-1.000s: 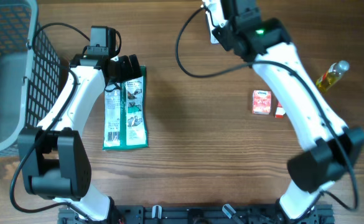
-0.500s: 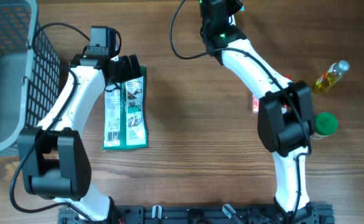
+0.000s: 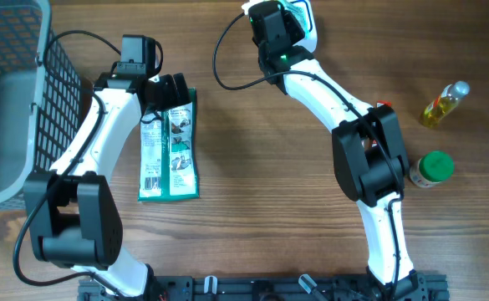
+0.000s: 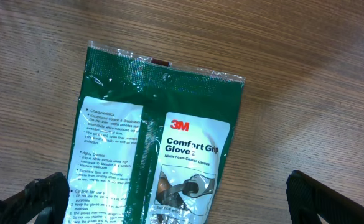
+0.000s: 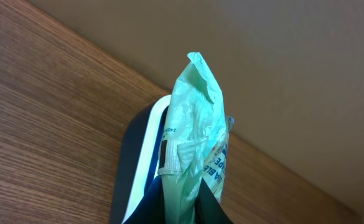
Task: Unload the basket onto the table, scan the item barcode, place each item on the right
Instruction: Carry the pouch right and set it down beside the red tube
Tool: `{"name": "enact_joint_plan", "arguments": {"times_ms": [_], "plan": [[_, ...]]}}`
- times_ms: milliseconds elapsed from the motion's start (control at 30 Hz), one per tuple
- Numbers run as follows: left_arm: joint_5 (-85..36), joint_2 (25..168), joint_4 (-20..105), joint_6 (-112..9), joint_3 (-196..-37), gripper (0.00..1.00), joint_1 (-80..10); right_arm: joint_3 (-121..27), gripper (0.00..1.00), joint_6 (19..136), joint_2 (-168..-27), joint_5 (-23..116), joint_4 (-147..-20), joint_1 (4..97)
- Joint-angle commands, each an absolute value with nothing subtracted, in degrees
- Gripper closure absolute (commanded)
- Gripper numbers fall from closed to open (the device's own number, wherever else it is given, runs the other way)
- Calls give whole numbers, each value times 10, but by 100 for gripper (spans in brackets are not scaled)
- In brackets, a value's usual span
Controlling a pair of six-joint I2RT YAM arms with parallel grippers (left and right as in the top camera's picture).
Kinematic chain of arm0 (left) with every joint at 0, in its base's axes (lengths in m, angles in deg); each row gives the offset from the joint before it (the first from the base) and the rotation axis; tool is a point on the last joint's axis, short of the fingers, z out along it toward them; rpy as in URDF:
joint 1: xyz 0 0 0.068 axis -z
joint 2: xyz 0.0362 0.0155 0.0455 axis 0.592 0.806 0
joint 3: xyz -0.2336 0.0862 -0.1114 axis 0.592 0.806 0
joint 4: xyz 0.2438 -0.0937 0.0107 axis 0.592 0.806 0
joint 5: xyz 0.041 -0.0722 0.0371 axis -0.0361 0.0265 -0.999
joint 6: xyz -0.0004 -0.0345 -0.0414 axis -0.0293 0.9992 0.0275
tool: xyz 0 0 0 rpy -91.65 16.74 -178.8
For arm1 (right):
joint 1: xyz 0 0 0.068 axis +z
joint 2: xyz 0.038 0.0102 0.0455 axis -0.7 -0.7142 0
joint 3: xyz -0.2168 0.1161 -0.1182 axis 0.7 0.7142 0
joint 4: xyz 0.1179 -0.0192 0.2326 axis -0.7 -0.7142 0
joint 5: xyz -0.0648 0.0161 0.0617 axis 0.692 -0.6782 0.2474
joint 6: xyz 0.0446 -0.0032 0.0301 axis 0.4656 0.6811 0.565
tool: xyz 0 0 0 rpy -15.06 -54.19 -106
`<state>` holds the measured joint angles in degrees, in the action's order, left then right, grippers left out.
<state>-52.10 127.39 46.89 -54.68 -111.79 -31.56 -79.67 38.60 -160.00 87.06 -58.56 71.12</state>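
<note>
Our right hand (image 5: pixel 180 208) reaches to the far edge of the tabletop (image 3: pixel 244 167), closed tight on a crinkled pale green pouch (image 5: pixel 197 112) just beside a white and black scanner (image 5: pixel 138 149). Our left hand (image 3: pixel 167 90) hovers fully spread over a flat, glossy green 3M glove packet (image 4: pixel 163 143), near a wire basket (image 3: pixel 60 75).

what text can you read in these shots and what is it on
"3M": on the green glove packet.
"Comfort Grip Gloves": same packet, below the logo.
Small print on its white panels: mostly too small to read.
Print on the pale green bag: creased and cut off, unreadable.
</note>
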Motion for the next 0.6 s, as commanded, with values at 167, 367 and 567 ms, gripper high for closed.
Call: {"name": "enact_joint_plan", "arguments": {"times_ms": [167,367,567], "plan": [[-516,1269,467,-559,-1124,0,-319,-808,96,396,-1556,875,-577,689],[-516,1269,467,-559,-1124,0,-320,-808,96,435,-1354,870,-746,687],[-516,1269,467,-559,-1124,0,-320,-793,96,529,-1303,444,-1143,605]]}}
